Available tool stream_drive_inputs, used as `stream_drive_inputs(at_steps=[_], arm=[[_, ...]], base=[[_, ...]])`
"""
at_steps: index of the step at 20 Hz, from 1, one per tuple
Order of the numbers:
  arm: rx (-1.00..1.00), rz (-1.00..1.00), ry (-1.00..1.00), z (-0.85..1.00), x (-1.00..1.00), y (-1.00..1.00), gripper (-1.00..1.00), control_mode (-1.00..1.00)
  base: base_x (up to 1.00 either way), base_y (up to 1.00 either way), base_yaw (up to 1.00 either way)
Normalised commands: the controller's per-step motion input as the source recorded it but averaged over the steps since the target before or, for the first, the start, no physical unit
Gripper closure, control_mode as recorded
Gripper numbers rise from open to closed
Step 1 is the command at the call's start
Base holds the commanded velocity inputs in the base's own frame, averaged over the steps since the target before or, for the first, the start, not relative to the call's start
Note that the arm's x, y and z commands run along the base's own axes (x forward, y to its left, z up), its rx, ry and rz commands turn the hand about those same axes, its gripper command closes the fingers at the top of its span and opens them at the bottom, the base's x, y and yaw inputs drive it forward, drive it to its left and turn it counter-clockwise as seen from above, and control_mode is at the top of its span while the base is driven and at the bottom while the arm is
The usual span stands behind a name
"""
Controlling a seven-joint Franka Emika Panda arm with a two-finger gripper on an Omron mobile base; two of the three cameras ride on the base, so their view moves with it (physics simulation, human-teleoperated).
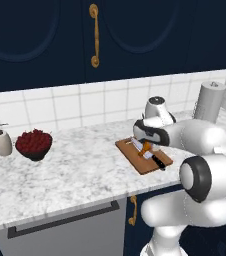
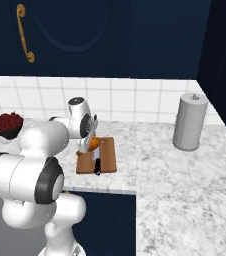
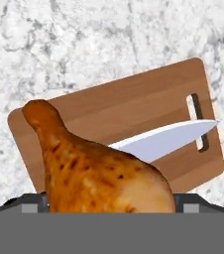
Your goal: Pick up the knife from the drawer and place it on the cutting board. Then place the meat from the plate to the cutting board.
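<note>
Lying lengthwise along cutting board [image 3: 134, 106], knife [image 3: 168, 139], drumstick [image 3: 99, 173] crossing blade

White arm reaching forward and low, gripper [image 2: 91, 142] pointing down, jaws apparently wide.

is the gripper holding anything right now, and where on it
The gripper has the meat between its wide-set jaws, at the thick end, over the cutting board; whether it grips or has let go cannot be told.

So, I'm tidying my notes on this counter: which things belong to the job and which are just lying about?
Job:
cutting board
knife lying on the board
meat between the open jaws, over the board

Lying about:
bowl of red fruit
soap bottle
paper towel roll
</note>
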Motion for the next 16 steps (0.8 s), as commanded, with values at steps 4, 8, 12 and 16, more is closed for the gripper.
stream_drive_inputs(at_steps=[4,8,12,16], arm=[[-0.04,0.2,0.2,-0.79,0.63,0.54,1.0,-1.0],[0.0,0.24,0.07,-0.32,0.66,0.04,1.0,-1.0],[0.0,0.22,0.06,-0.01,0.42,-0.05,1.0,-1.0],[-0.01,0.19,0.04,-0.3,0.05,0.0,1.0,-1.0]], base=[[0.0,0.0,0.0],[0.0,0.0,0.0],[0.0,0.0,0.0],[0.0,0.0,0.0]])
